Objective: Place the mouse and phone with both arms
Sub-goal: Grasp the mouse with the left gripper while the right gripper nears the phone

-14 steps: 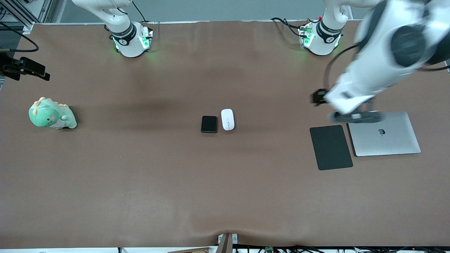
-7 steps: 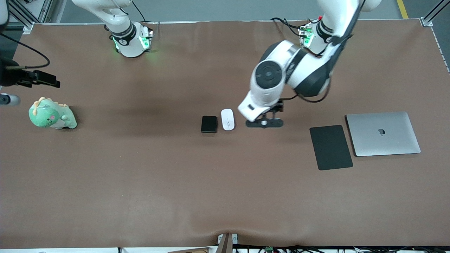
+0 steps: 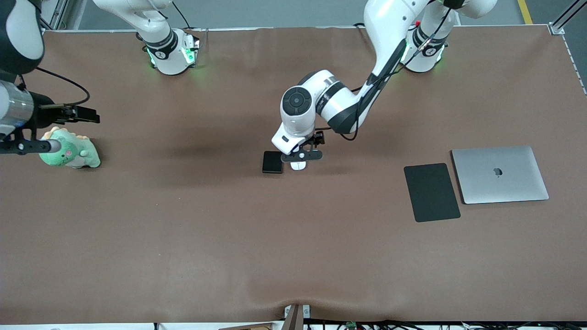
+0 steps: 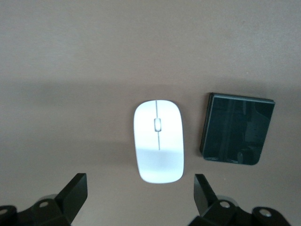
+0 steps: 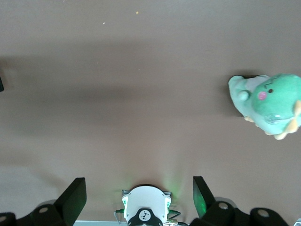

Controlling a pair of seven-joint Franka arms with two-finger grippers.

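The white mouse [image 4: 158, 141] lies on the brown table beside the black phone [image 4: 237, 128], a narrow gap between them. My left gripper [image 4: 139, 193] is open and hangs straight over the mouse, one finger to each side of it, not touching it. In the front view the left gripper [image 3: 301, 156] covers most of the mouse [image 3: 298, 166]; the phone [image 3: 273, 162] lies beside it toward the right arm's end. My right gripper [image 5: 138, 193] is open and empty, up in the air at the right arm's end of the table [image 3: 25, 146], next to a green plush dinosaur.
The green plush dinosaur [image 3: 69, 149] sits near the right arm's end and shows in the right wrist view [image 5: 268, 103]. A flat black mouse pad [image 3: 432, 192] and a closed silver laptop [image 3: 500, 174] lie side by side toward the left arm's end.
My left arm has swung from over the laptop across the table to over the mouse. My right arm has come into view beside the dinosaur. Mouse and phone have not moved.
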